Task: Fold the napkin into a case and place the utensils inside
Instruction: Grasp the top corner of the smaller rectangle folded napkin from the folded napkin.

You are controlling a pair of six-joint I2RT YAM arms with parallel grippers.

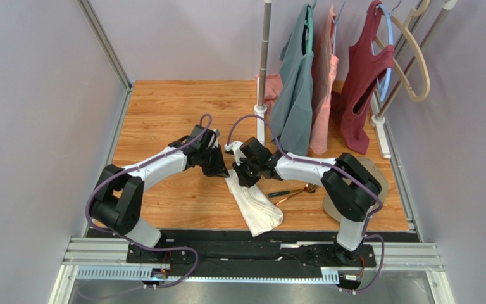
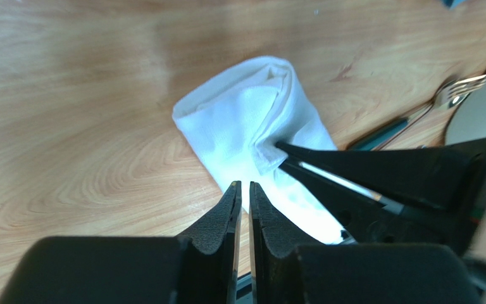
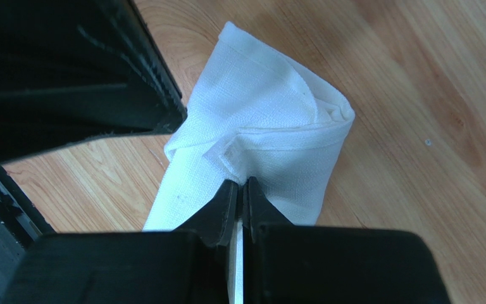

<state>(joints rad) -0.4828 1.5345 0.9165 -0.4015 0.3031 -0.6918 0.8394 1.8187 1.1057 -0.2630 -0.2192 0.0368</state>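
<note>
Pinching a folded hem of the white napkin (image 3: 277,126), the R end effector (image 3: 242,187) has its jaws clamped tight on the cloth, prob. to pin the fold so it doesn't spring apart. The L end effector (image 2: 244,190) sits just beside it at the same end of the napkin. Its tips are at the cloth edge and its jaws are a thin slit apart, w/ nothing visibly caught btwn them. That reads as a release or re-grip, tho that's a guess.

The napkin lies on the wooden table (image 1: 163,114) btwn the two arms, folded into a long strip, w/ the end away from the end effectors curled over. The utensils (image 1: 293,191) lie on the table just right of the napkin, apart from it and not yet inside. The fork (image 2: 457,88) tines show in the L wrist view. The case looks only part-formed, and no pocket opening can be made out.
</note>
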